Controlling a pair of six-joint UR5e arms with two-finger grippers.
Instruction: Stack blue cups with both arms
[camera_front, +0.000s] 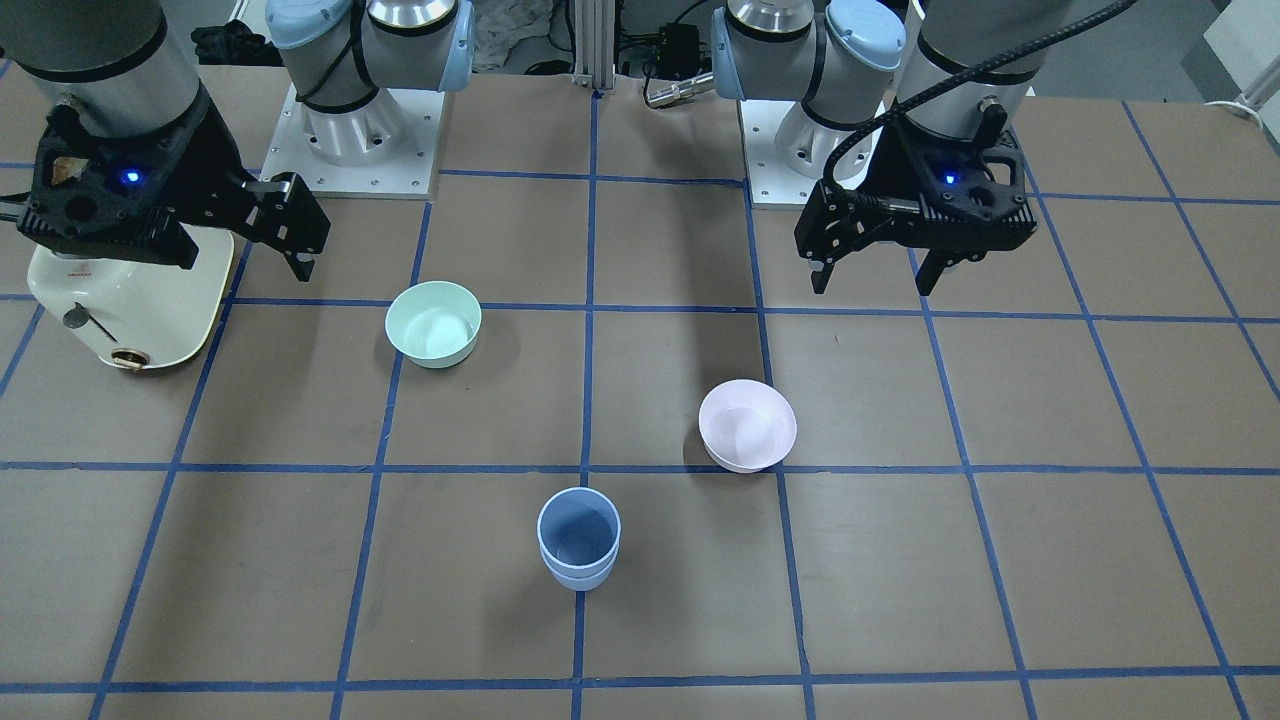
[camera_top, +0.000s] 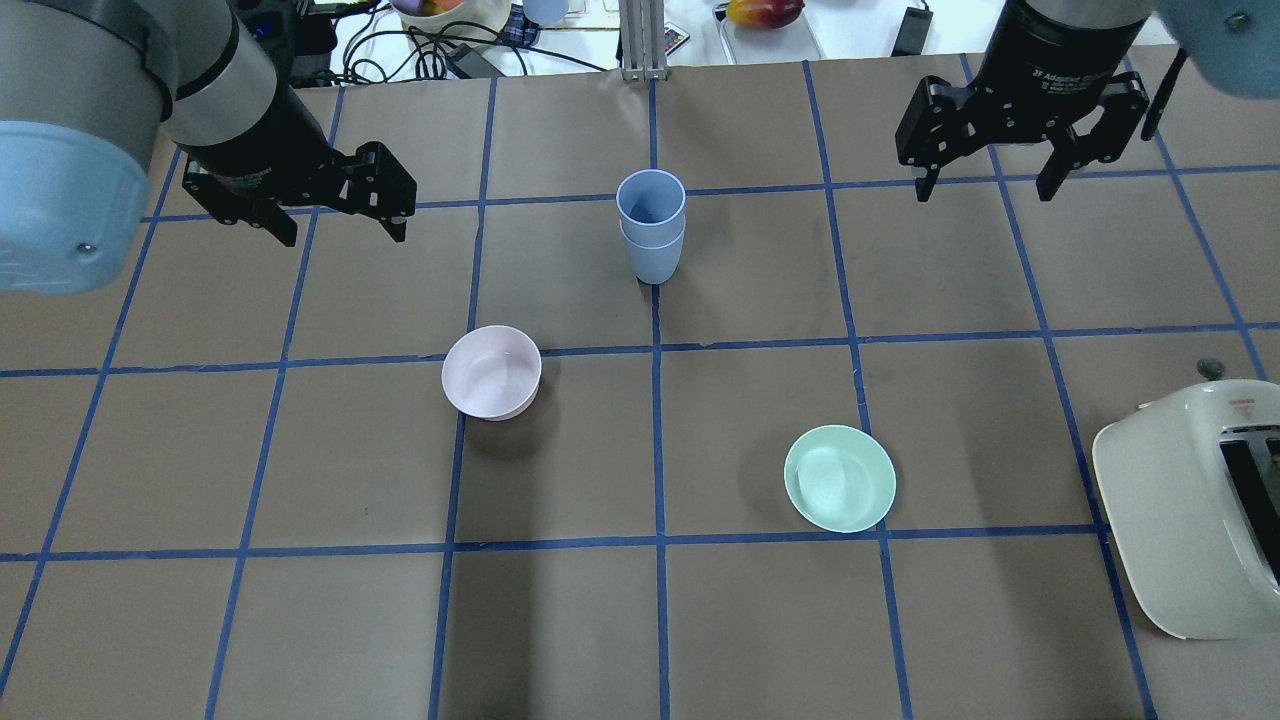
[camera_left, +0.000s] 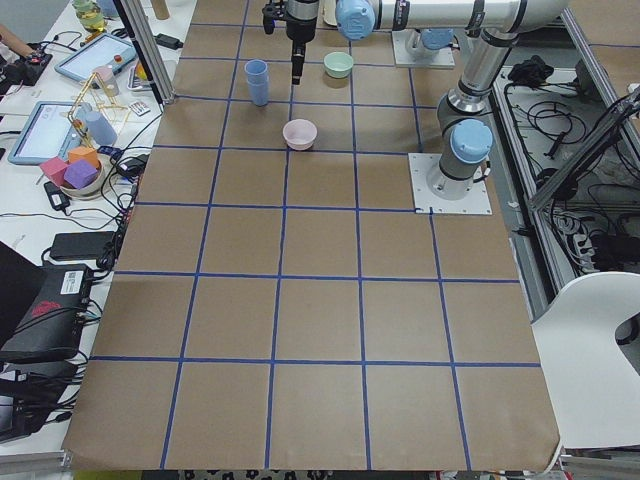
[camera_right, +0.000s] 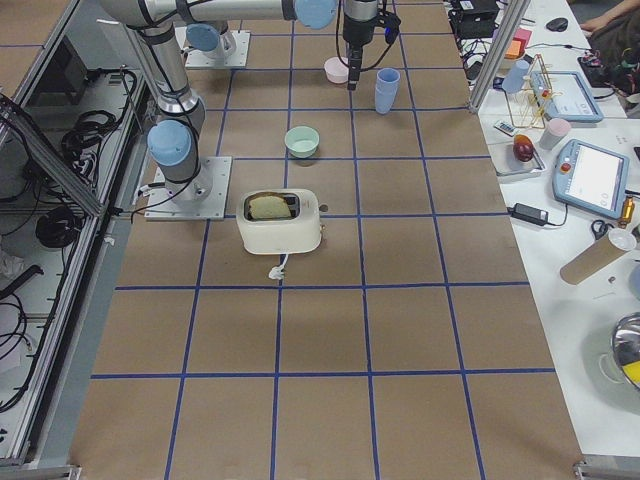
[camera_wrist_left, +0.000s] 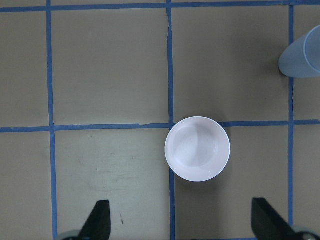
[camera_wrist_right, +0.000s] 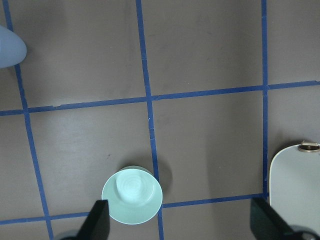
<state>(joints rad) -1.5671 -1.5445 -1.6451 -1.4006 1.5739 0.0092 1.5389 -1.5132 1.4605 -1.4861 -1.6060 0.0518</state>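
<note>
The cream toaster (camera_top: 1165, 520) is cut off by the overhead view's right edge. The blue cups (camera_top: 651, 225) stand nested and upright, toward the middle of the table's far edge. The left gripper (camera_top: 343, 235) and the right gripper (camera_top: 983, 192) hang above the table with jaws spread wide, empty and touching nothing.

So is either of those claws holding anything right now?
Nothing. The left gripper and right gripper are both open and empty; the blue cups stand stacked, untouched.
</note>
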